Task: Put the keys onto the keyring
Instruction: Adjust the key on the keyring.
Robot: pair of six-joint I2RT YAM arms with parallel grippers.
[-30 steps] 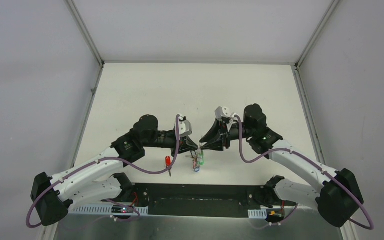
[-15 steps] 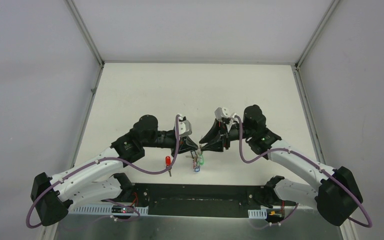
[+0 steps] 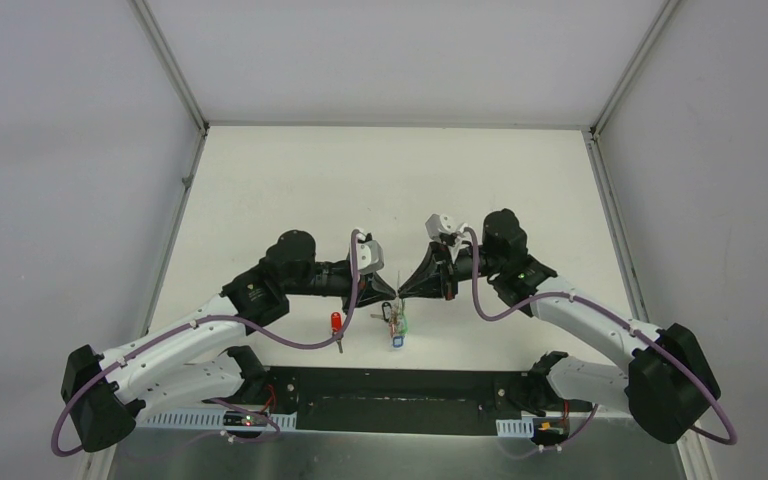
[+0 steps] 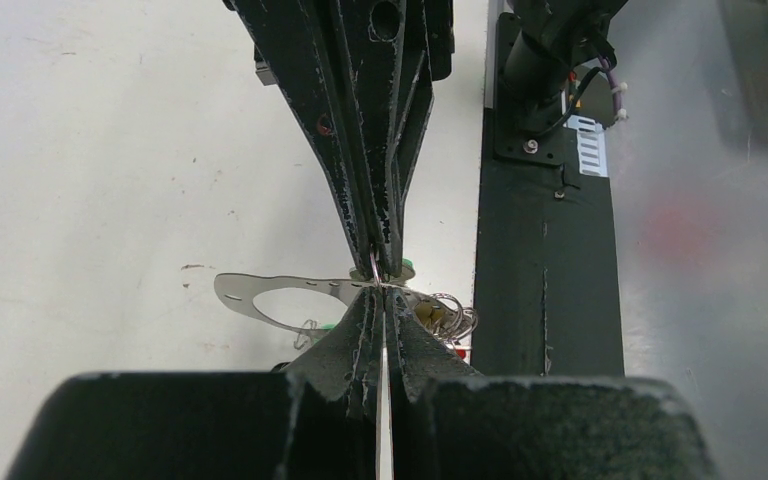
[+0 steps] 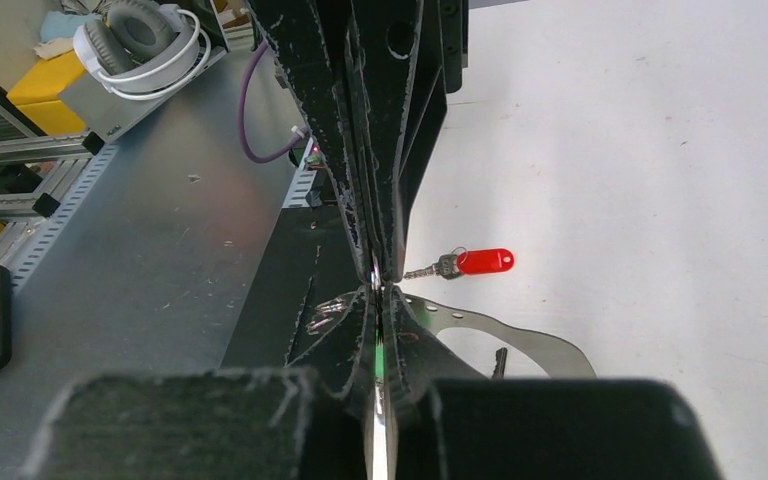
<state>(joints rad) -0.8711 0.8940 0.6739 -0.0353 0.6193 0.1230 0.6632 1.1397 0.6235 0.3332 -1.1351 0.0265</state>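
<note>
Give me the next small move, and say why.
Probably open the left gripper and leave the keyring to the right gripper. Both are shut tip to tip on it, so neither is free, and the red key lies loose on the table, nearer the left one.

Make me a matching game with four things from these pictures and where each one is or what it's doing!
Things:
1. red key
2. green key
3. headphones
4. left end effector and right end effector

Where or how:
A. shut, tip to tip
B. off to the side, on a grey box
C. lying alone on the white table
D. tucked in a little bunch of rings

Pairs: 1-C, 2-D, 3-B, 4-A
</note>
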